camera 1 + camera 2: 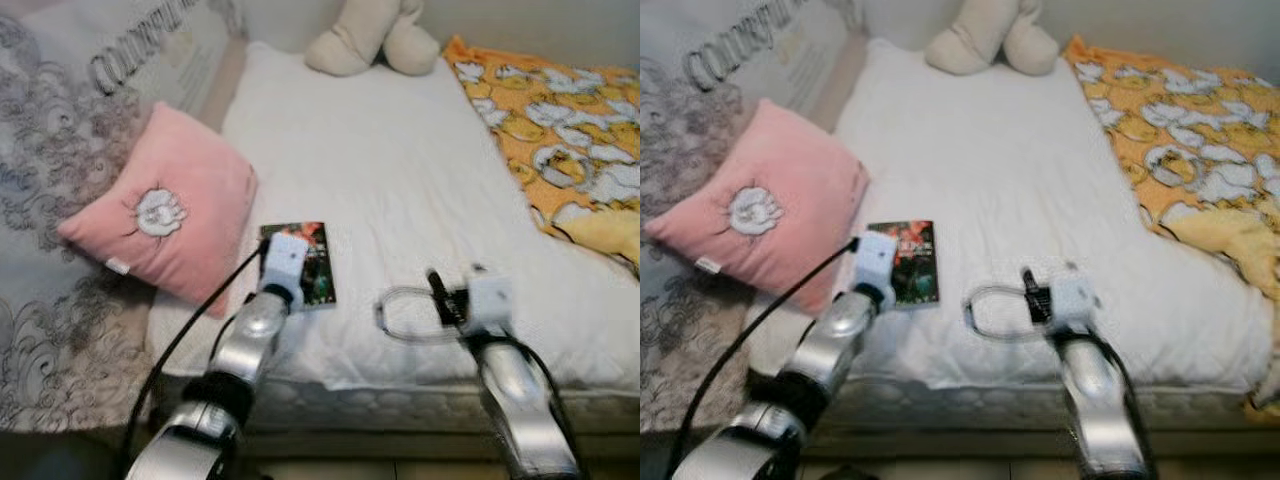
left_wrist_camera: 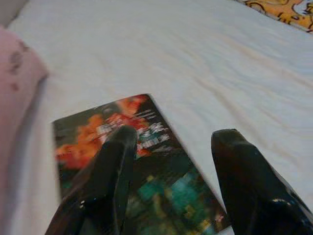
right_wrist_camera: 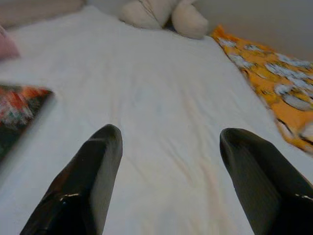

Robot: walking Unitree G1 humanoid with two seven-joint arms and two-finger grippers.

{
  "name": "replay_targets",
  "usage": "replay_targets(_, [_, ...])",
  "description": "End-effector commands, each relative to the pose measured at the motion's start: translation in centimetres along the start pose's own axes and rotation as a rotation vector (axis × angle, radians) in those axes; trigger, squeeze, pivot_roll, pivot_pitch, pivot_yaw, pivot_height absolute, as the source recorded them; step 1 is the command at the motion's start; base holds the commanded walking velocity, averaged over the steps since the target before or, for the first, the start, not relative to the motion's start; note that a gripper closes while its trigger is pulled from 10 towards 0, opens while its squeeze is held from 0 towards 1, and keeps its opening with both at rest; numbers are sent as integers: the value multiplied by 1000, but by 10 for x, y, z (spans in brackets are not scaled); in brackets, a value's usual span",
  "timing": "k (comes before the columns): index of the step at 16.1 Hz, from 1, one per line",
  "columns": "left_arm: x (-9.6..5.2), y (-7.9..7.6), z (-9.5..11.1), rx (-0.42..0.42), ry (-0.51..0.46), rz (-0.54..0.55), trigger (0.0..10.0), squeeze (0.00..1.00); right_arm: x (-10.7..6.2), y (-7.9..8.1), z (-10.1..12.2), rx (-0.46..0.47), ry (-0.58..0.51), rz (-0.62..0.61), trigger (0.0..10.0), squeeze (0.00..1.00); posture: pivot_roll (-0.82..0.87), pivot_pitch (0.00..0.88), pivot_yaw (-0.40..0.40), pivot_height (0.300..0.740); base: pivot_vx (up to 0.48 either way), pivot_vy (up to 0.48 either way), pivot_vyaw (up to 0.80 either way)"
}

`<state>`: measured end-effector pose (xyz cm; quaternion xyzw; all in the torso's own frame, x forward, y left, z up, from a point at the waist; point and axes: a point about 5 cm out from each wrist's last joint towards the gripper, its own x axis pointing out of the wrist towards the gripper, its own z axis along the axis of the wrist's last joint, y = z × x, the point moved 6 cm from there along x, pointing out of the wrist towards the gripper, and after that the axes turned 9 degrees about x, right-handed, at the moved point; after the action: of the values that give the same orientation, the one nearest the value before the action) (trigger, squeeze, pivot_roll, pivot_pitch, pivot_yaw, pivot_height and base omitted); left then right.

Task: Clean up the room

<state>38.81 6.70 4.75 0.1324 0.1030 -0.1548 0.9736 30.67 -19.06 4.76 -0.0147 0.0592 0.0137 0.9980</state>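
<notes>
A small book (image 1: 318,262) with a dark cover of orange and green lies flat on the white bed (image 1: 400,160), near its front edge. My left gripper (image 2: 173,137) hovers low over the book, open, one finger (image 2: 115,161) above the cover and the other beside the book's edge. My right gripper (image 3: 168,134) is open over bare sheet to the right of the book (image 3: 19,110), holding nothing. From the head, the right gripper (image 1: 450,300) is near the mattress's front edge.
A pink pillow (image 1: 165,215) leans at the bed's left side, close to the book. A beige plush toy (image 1: 372,35) sits at the head of the bed. An orange patterned blanket (image 1: 560,130) covers the right side. Lace fabric (image 1: 50,200) hangs at left.
</notes>
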Motion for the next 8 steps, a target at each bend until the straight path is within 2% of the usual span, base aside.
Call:
replay_targets(1, [4,5,2,-9,9,32,10000,0,-21,-21,-21,-42,74,-28,10000,0,-119,40,-52,740,0,0,0])
replay_targets(2, [6,4,6,-13,4,32,10000,0,-34,-31,-33,-65,112,-46,10000,0,-131,52,-48,740,0,0,0])
replay_targets(3, [8,2,8,-7,1,20,10000,0,-39,-34,-39,-66,130,-61,10000,0,-137,55,-46,740,0,0,0])
replay_targets(4, [11,-7,10,33,1,-11,10000,0,-43,-33,-42,-53,139,-82,10000,0,-155,65,-43,740,0,0,0])
replay_targets(5, [11,-10,10,40,3,-21,10000,0,-43,-30,-40,-50,135,-79,10000,0,-162,68,-42,740,0,0,0])
replay_targets(8, [16,-20,8,91,48,-42,10000,0,-39,-7,-28,-37,100,-6,10000,0,-170,87,-46,740,0,0,0])
